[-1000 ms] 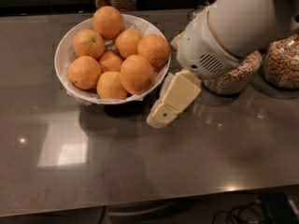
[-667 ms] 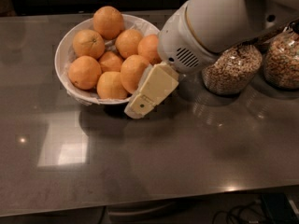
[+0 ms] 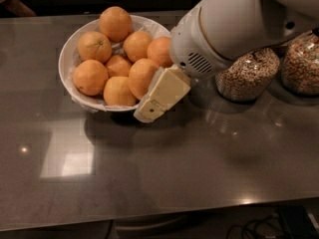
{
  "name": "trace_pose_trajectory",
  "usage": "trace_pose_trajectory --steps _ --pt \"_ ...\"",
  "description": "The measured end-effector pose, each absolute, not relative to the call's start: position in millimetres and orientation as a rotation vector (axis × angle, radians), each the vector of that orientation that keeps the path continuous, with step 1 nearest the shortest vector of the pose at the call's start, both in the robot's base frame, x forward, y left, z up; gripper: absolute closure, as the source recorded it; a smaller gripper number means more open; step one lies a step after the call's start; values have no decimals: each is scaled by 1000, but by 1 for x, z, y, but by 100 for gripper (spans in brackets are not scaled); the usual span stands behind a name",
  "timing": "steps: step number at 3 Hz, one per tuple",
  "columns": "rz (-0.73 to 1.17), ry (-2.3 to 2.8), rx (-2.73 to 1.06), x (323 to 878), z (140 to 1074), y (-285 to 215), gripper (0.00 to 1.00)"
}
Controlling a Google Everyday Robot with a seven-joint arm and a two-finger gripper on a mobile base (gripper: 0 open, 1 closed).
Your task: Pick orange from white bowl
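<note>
A white bowl point(image 3: 62, 66) with a crinkled white lining stands at the back left of the grey counter and holds several oranges. A large orange point(image 3: 142, 77) lies at the bowl's front right edge. My gripper point(image 3: 162, 96), cream-coloured, hangs from the bulky white arm point(image 3: 234, 24) at the bowl's front right rim, right beside that orange and seemingly touching it. The arm covers part of the bowl's right rim. Another big orange point(image 3: 115, 24) sits at the back of the pile.
Two glass jars of cereal stand at the right, one point(image 3: 247, 73) partly behind the arm and one point(image 3: 301, 68) at the frame's edge. The counter's front edge point(image 3: 159, 213) runs along the bottom. Cables lie on the floor below.
My gripper has moved left from the counter beside the bowl to the bowl's front right rim, next to the oranges. The bowl and oranges have not moved.
</note>
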State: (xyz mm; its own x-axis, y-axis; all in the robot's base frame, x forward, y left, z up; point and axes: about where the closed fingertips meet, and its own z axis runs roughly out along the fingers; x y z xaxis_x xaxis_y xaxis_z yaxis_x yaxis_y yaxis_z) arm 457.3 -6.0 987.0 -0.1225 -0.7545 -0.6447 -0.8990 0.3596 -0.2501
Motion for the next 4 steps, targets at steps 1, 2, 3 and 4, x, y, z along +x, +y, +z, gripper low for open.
trace_pose_trajectory --steps 1,2,3,4 --pt "205 1891 -1414 467 986 -7 18" --pt "163 1885 -1405 472 982 -7 23" --pt "136 1891 -1398 478 977 -7 24" --pt "135 1888 -1413 491 968 3 26"
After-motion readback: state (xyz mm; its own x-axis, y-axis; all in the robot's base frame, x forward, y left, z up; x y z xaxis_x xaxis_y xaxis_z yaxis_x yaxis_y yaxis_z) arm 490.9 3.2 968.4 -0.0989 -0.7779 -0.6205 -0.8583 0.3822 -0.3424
